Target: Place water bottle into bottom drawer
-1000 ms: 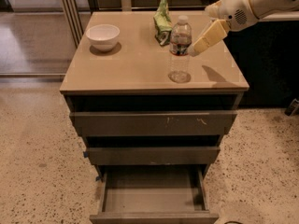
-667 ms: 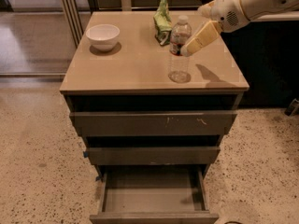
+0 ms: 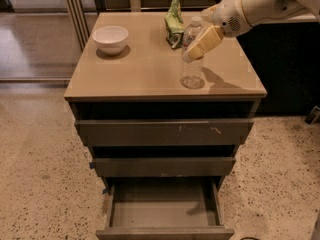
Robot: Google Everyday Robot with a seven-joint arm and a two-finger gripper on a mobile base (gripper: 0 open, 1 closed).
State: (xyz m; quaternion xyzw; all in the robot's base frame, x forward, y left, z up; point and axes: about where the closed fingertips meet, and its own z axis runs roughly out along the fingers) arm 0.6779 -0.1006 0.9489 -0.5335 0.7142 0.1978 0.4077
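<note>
The water bottle (image 3: pixel 192 70), clear ribbed plastic with a white cap, stands upright on the cabinet top (image 3: pixel 140 71), right of centre near the front. My gripper (image 3: pixel 202 41) comes in from the upper right and sits against the bottle's upper half, covering its label band. The bottle's base rests on the top. The bottom drawer (image 3: pixel 165 232) is pulled out at the foot of the cabinet, and its shallow box is empty.
A white bowl (image 3: pixel 110 38) sits at the back left of the top. A green-and-white snack bag (image 3: pixel 174 19) stands just behind the bottle. The scratched top drawer (image 3: pixel 165 132) and the middle drawer (image 3: pixel 165 166) are slightly ajar. Speckled floor surrounds the cabinet.
My gripper has moved left and slightly down, from beside the bottle to against its upper half. The bottle has stayed in place on the top.
</note>
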